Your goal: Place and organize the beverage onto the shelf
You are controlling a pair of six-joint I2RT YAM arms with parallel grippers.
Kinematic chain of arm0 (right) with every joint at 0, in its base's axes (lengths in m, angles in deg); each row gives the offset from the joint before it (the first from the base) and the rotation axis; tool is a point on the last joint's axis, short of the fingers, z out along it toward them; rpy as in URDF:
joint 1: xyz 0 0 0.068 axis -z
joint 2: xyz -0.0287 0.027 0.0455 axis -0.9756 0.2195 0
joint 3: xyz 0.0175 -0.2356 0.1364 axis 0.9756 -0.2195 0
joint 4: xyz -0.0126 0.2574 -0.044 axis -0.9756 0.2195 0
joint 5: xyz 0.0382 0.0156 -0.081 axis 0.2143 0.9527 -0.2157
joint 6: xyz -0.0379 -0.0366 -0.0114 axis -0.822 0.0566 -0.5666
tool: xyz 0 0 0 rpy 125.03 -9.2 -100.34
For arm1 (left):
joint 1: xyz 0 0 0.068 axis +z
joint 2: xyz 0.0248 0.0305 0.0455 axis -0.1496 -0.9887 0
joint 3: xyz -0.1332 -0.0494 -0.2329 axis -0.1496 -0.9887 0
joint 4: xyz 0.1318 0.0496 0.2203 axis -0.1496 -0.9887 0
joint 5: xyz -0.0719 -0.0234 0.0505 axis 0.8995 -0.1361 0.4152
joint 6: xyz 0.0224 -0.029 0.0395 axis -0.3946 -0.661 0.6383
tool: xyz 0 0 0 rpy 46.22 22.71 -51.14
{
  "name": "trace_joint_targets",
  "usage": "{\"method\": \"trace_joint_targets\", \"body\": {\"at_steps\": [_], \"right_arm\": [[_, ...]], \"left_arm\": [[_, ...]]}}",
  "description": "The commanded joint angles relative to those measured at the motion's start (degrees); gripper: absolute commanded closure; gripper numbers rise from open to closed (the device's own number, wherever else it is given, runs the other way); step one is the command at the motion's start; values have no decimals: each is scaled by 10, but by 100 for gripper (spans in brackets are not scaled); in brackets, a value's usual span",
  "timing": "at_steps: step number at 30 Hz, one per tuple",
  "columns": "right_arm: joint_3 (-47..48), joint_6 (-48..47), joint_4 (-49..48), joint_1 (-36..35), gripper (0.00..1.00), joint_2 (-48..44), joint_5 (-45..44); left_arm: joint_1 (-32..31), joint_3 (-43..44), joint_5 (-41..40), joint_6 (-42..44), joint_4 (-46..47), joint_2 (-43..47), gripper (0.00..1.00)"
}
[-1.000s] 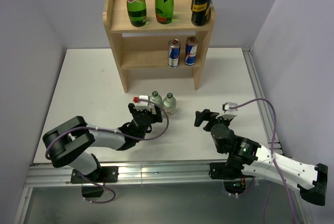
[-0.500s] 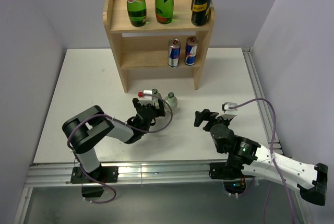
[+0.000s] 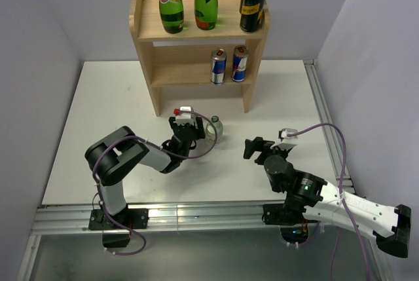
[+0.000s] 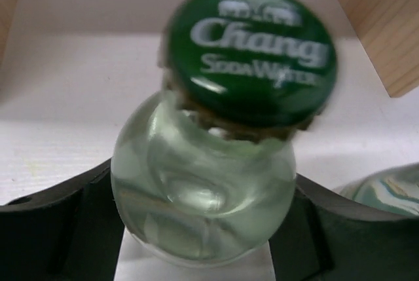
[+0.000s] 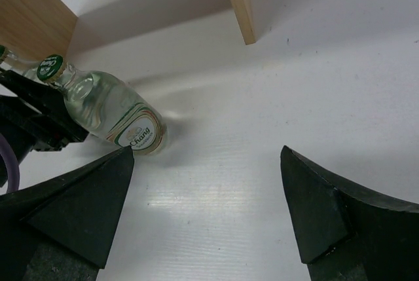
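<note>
The shelf (image 3: 196,35) stands at the far side of the tabletop (image 3: 111,97), against the back wall. Its rimmed top tier carries two green bottles (image 3: 171,6) and two black cans (image 3: 253,4); a pair of blue-and-silver cans (image 3: 228,65) stands on the lower tier, towards its right end.

Just in front of the shelf I see two small clear bottles on the tabletop, close side by side. The left gripper (image 3: 189,126) is on the left one, the Chang bottle (image 4: 203,189). From the left wrist view, the jaws press against its glass shoulder on both sides, and the green cap (image 4: 252,52) reads "Chang Soda Water", slightly blurred. The second bottle (image 3: 214,128) stands free just to its right, its edge showing at the corner of the wrist view.

The right gripper (image 5: 206,156) hangs well above the tabletop, well apart from both bottles, jaws spread wide with nothing between them and pointed towards the back, to the right of the second bottle.
</note>
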Motion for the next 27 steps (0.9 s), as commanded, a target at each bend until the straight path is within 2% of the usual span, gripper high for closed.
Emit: {"method": "trace_joint_targets", "body": {"at_steps": [1,6,7,9,10,12,13,27], "right_arm": [[0,2,-16,-2,0,-5,-11],[0,2,-17,-1,0,-6,-11],[-1,2,-16,-2,0,-7,-11],[-1,2,-16,-2,1,-6,-11],[0,2,-17,-2,1,-6,-11],[-1,3,-16,-2,1,-7,-11],[-1,3,-17,-2,1,-8,-11],[-3,3,-16,-2,1,-13,-13]], "left_arm": [[11,17,-1,5,20,-14,29],[18,21,0,13,16,-19,51],[18,20,-3,14,16,-17,66],[18,16,-8,14,11,-9,78],[18,15,-12,14,9,-4,87],[17,12,-19,15,1,8,97],[18,11,-25,15,-7,13,100],[18,-2,-48,29,-56,95,100]]}}
